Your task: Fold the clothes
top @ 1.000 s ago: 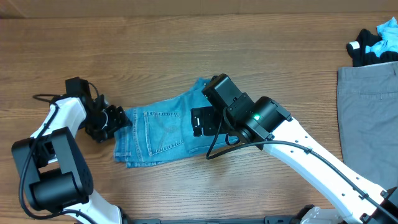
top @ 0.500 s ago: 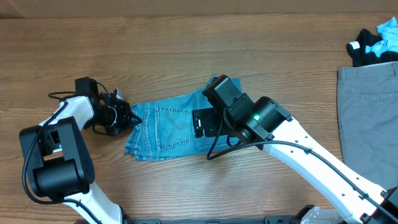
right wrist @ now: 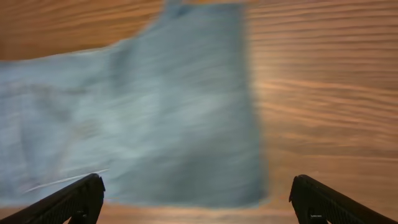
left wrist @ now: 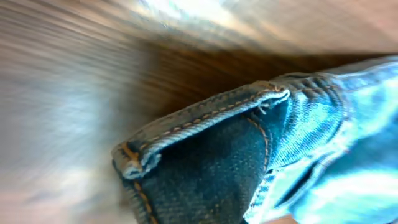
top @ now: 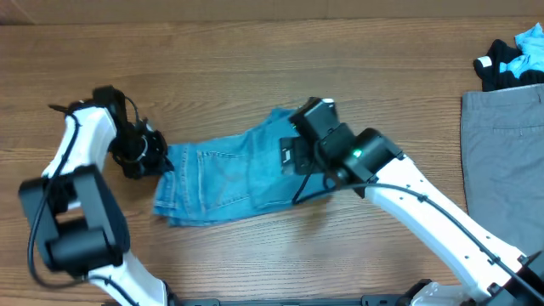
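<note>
Light blue denim jeans (top: 223, 174) lie folded mid-table, stitched pocket facing up. At their left edge sits my left gripper (top: 161, 160), shut on the denim. In the left wrist view a stitched hem of the jeans (left wrist: 211, 143) fills the lower middle of the frame and hides the fingers. Over the right end of the jeans my right gripper (top: 289, 155) hangs open. In the right wrist view the jeans (right wrist: 155, 112) lie below the gripper (right wrist: 199, 204), whose black fingertips (right wrist: 71, 200) stand wide apart with nothing between them.
Plain grey trousers (top: 506, 161) lie at the right edge. A heap of black, white and cyan garments (top: 514, 53) sits in the far right corner. Bare wooden table (top: 255, 68) shows round the jeans.
My left gripper has shut on the jeans' left edge and drawn it leftward. The right gripper has shifted right and up, off the middle of the jeans.
</note>
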Motion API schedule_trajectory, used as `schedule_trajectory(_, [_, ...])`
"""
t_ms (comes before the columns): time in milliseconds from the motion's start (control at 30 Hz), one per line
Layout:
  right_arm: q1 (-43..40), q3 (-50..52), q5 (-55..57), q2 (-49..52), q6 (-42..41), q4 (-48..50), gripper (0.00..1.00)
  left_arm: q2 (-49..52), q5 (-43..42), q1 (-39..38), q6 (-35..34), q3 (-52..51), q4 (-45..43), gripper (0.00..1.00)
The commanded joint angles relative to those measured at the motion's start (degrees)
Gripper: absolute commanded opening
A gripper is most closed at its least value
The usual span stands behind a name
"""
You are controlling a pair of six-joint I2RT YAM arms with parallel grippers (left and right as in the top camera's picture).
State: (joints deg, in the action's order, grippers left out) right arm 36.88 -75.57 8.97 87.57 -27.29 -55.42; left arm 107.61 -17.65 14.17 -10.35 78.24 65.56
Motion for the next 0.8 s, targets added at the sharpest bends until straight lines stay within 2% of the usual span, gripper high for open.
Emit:
schedule_trajectory(0, [-4.33,2.58,-3.39,2.62,5.44,2.86,1.0,-8.24,4.07,-1.16,-1.27,5.11,2.21,0.04])
schedule_trajectory(133, [-7.1,3.67,-8.76,5.97,6.36,5.29,0.99,-12.63,4.09,-3.72,-1.46,7.72,4.96,0.04])
schedule_trajectory(333, [-6.6,3.69,-15.32,12.92,6.36,9.86,1.0,-14.29,1.27,-10.62,-4.44,8.74,3.91,0.04])
schedule_trajectory(533, [-5.99,3.69,-20.92,19.23,6.27,13.7,1.0,-14.16,1.29,-18.97,-9.99,8.74,-2.21,0.04])
schedule_trajectory(767, [-5.99,3.69,-21.57,19.8,5.9,14.05,1.0,-13.62,1.29,-26.6,-16.33,8.72,-10.47,0.04])
